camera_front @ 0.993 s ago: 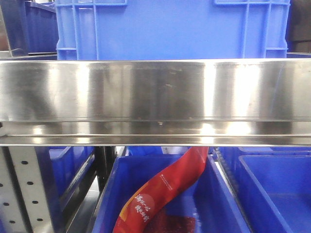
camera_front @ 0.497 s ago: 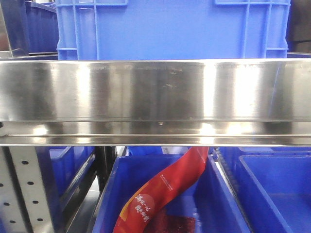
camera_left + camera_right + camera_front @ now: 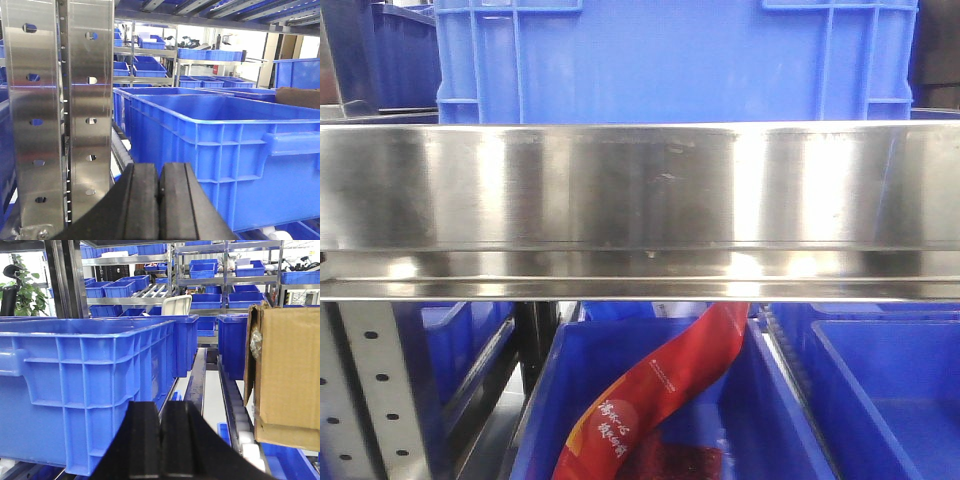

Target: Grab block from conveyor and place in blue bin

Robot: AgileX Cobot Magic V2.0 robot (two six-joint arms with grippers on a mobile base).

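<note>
The block is out of view in every frame. A large blue bin (image 3: 675, 60) stands on the steel shelf rail (image 3: 640, 190) straight ahead; the same kind of big blue bin (image 3: 235, 150) fills the right of the left wrist view and another blue bin (image 3: 85, 385) the left of the right wrist view. My left gripper (image 3: 159, 172) is shut, black pads pressed together with nothing between them. My right gripper (image 3: 160, 410) is also shut and holds nothing. Neither gripper shows in the front view.
A perforated steel upright (image 3: 60, 115) stands close at the left gripper's left. A cardboard box (image 3: 285, 375) sits on roller tracks (image 3: 240, 425) to the right. Below the rail, a lower blue bin (image 3: 760, 420) holds a red packet (image 3: 660, 390). Shelves of blue bins fill the background.
</note>
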